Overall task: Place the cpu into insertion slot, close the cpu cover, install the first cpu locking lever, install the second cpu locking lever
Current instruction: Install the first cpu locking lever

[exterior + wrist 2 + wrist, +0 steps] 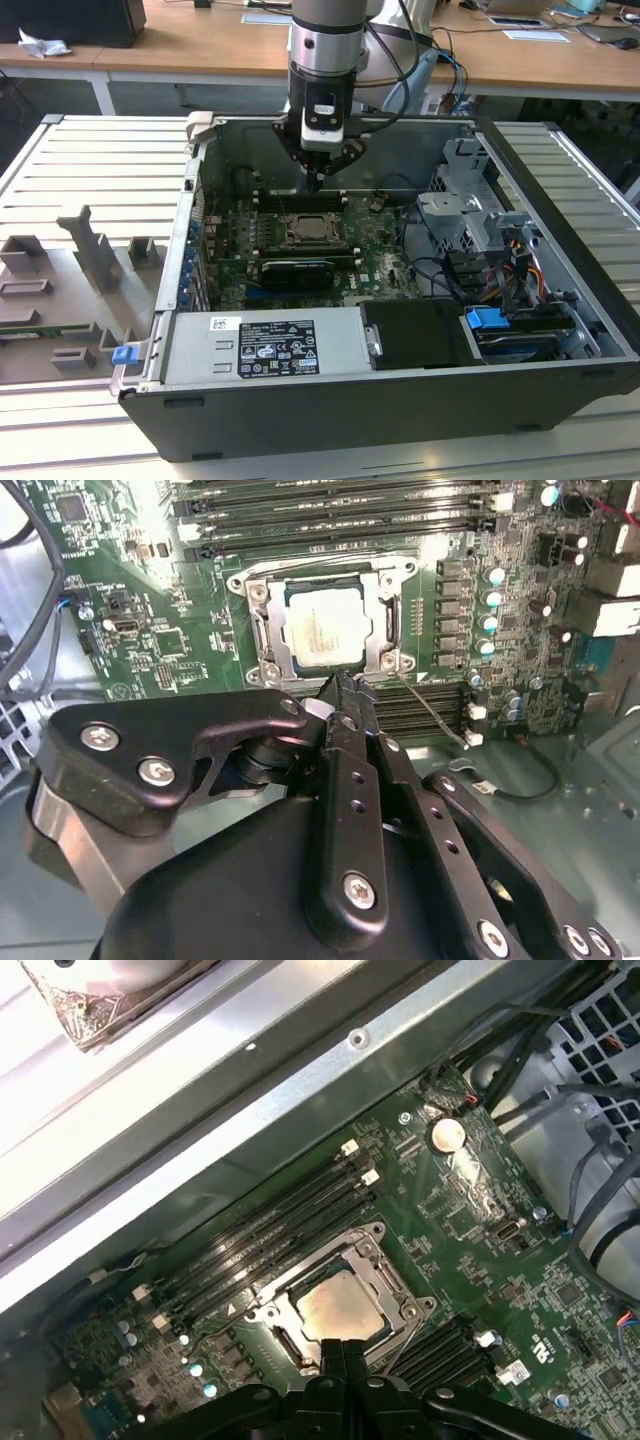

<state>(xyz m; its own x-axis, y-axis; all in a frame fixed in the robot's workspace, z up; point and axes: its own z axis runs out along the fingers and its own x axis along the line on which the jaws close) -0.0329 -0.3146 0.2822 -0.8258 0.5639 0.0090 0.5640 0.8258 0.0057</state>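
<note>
Black gripper (343, 685) fingers are pressing together with nothing showing between them, tips hovering just beside the socket's edge in the second wrist view; the cpu (322, 628) is lying in the insertion slot (277, 640), and the cpu cover (388, 608) is lying down around it; lever work seems to be in hand, since one wire locking lever (432, 708) is jutting loose over the memory slots (410, 725); any move on that wire is calling, I judge, for exact tip placement.

The cpu (322, 628) has a matt pale metal face, and the cpu cover (390, 620) is shiny silvery metal.
</note>
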